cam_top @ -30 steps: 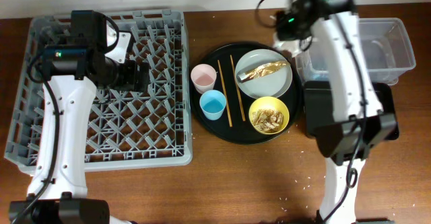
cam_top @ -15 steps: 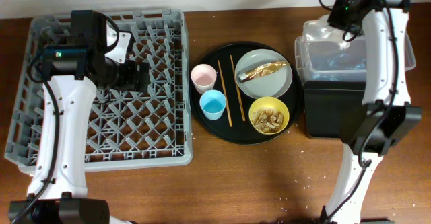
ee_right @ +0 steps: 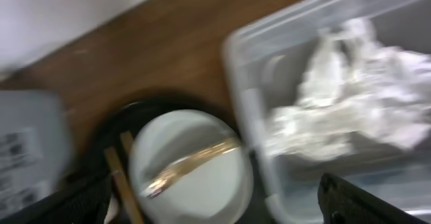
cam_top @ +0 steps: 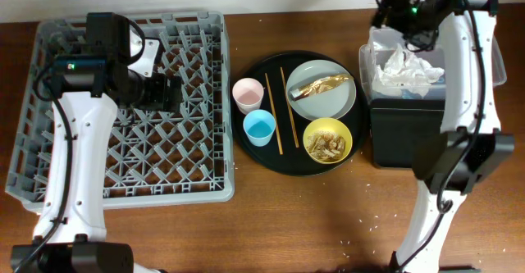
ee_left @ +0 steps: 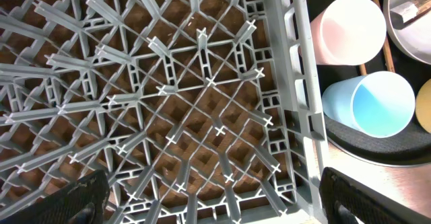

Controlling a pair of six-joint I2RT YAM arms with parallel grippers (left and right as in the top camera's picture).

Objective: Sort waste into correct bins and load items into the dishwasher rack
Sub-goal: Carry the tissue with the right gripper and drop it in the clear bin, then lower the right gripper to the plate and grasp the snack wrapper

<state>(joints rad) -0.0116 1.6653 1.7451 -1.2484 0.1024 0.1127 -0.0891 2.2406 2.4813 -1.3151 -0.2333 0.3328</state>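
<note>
A crumpled white tissue (cam_top: 408, 66) (ee_right: 350, 109) lies loose in the clear tub (cam_top: 367, 70) (ee_right: 246, 109). My right gripper (cam_top: 397, 15) (ee_right: 215, 210) hangs open above the tub's far left corner, nothing between its fingers. The gold wrapper (cam_top: 318, 85) (ee_right: 192, 163) rests on the plate (cam_top: 338, 105). Food scraps (cam_top: 326, 144) fill the yellow bowl (cam_top: 348, 138). Pink cup (cam_top: 247, 94) (ee_left: 349, 29), blue cup (cam_top: 259, 128) (ee_left: 374, 103) and two chopsticks (cam_top: 271, 113) share the round tray. My left gripper (cam_top: 175, 93) (ee_left: 215, 204) is open and empty over the dishwasher rack (cam_top: 226, 101) (ee_left: 296, 83).
The black rectangular tray (cam_top: 402, 138) sits right in front of the clear tub, partly under my right arm. The round black tray (cam_top: 256, 156) lies between rack and bins. The right wrist view is motion-blurred. Small crumbs (cam_top: 373, 222) dot the near table.
My right arm swung from beside the plate to over the clear tub and opened; the tissue now lies in the tub. The left arm has not moved.
</note>
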